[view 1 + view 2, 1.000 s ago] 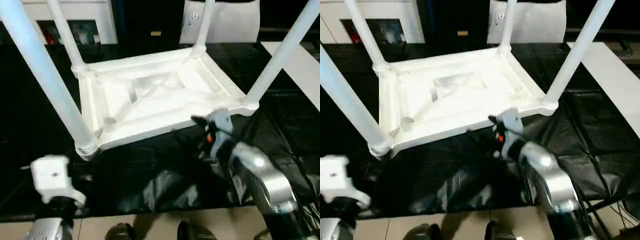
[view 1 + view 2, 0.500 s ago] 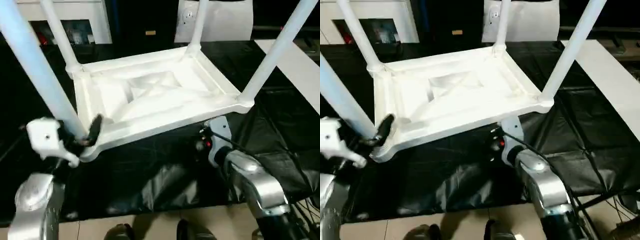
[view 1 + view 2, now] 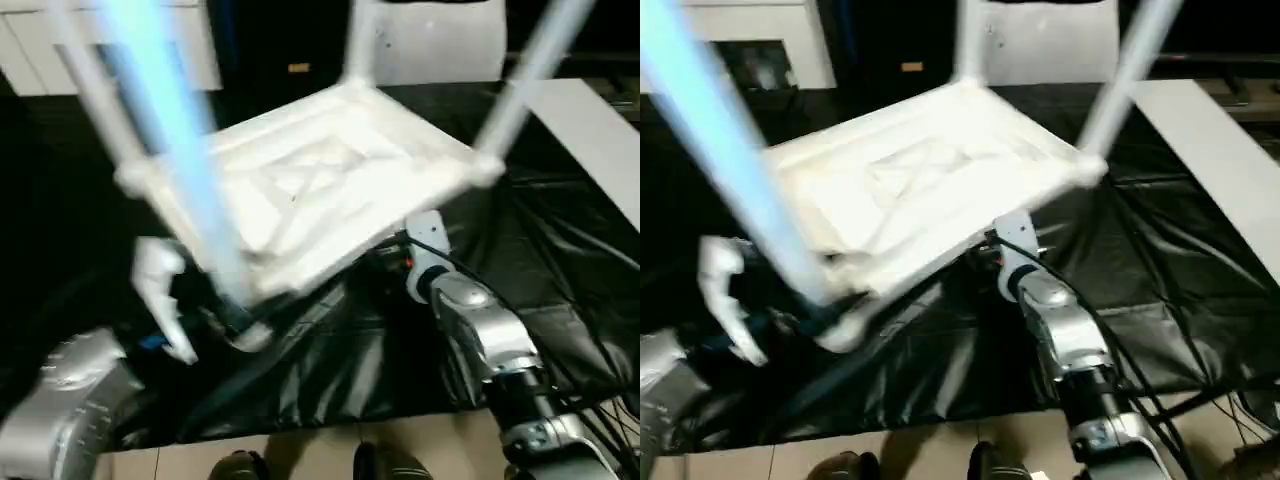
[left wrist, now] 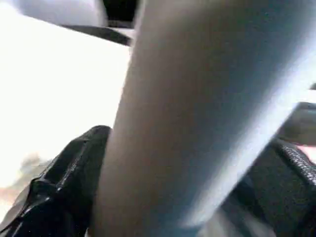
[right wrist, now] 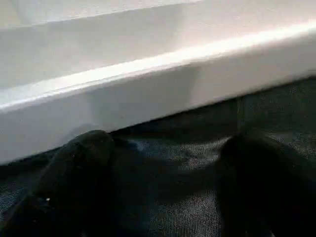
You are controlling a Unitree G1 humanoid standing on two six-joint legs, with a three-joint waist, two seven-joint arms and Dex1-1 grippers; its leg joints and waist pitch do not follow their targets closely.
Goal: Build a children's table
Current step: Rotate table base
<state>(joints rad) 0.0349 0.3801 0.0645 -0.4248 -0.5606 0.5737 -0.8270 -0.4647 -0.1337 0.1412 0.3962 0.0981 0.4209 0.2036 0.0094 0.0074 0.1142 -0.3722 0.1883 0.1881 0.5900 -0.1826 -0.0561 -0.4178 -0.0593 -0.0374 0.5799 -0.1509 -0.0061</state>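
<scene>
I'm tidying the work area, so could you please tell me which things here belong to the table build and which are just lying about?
Part of the job:
- tabletop, upside down
- four legs in its corners, e.g. the near one
- left gripper, at that leg's base
- right gripper, open beside the tabletop's edge

Just lying about:
- black sheet
- white cabinet
- flat white board

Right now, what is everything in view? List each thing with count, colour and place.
Tabletop: one, white, upside down and tilted over the black sheet.
Legs: four, white, rising from its corners.
Black sheet: one, black, covering the work surface.
Flat board: one, white, at the right.
Cabinet: one, white, far left.
Left gripper: fingers open either side of the near-left leg.
Right gripper: open, at the tabletop's near edge.
</scene>
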